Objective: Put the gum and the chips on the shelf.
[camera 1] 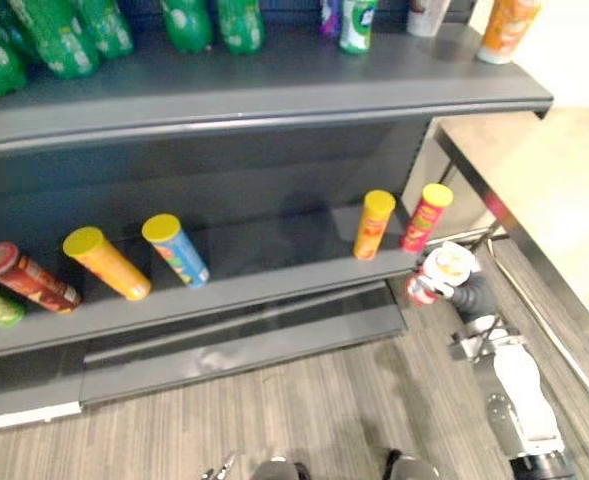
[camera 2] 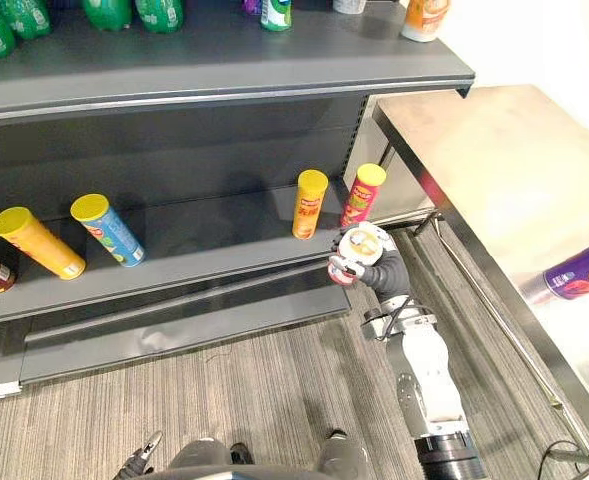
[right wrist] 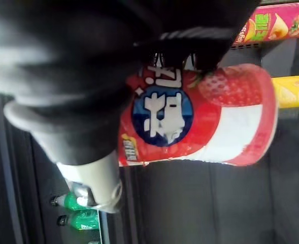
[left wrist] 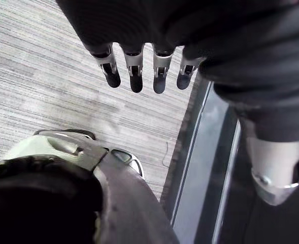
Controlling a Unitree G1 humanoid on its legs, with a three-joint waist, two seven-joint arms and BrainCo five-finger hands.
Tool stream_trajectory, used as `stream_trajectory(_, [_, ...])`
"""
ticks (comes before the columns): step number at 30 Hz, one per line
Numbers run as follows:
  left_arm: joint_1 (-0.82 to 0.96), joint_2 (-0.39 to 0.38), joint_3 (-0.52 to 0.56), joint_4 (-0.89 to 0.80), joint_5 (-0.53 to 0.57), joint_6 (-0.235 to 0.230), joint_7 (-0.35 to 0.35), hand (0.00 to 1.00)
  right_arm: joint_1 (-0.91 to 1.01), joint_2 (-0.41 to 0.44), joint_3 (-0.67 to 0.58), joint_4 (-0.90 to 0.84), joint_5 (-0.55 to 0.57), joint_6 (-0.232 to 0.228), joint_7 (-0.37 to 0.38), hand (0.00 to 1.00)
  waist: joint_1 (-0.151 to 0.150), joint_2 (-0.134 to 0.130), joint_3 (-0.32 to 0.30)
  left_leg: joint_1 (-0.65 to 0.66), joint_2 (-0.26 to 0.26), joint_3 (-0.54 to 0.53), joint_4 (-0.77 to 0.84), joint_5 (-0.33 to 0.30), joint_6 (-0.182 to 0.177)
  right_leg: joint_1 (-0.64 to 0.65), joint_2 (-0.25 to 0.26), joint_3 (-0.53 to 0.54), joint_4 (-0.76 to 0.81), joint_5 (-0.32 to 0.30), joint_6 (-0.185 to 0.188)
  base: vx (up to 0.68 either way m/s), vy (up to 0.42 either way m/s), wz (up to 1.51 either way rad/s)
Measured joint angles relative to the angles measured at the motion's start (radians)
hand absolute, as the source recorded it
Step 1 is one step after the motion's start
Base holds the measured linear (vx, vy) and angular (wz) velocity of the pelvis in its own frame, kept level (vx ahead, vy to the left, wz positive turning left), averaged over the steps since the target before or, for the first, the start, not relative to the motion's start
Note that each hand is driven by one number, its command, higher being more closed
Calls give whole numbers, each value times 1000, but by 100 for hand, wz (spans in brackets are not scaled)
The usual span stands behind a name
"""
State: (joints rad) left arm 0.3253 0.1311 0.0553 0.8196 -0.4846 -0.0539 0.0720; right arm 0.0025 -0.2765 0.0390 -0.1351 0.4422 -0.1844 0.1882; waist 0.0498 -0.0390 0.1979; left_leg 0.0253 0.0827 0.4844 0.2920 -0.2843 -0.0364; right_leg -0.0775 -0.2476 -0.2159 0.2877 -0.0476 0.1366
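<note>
Right eye view has the right robot hand (camera 2: 384, 272) curled round a red and white gum tub (camera 2: 357, 248), held just off the front edge of the lower shelf (camera 2: 224, 268). It sits below a pink can (camera 2: 362, 195) and an orange can (camera 2: 309, 203), both standing near that edge. Open board runs from the orange can across to a tilted blue can (camera 2: 107, 229). A purple can (camera 2: 584, 272) lies on the steel worktop (camera 2: 494, 170), well apart from the shelf. The left robot hand (left wrist: 139, 71) hangs over the floor (left wrist: 47, 76), fingers straight, holding nothing.
</note>
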Motion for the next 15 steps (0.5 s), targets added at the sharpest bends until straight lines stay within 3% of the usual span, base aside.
stream_trajectory(12, [15, 0, 1, 0, 35, 5, -11, 0, 1, 1, -4, -7, 0, 17, -5, 100, -9, -1, -24, 27, -18, -16, -103, 60, 8, 17, 12, 0, -45, -2, -4, -48, -42, 4])
stream_trajectory(15, [20, 1, 2, 0, 35, 11, -10, 0, 1, 2, -4, -7, 5, 38, 3, 100, -9, -9, -34, 31, -21, -5, -132, 74, 16, 19, 20, 10, -66, -5, -9, -98, -61, -11])
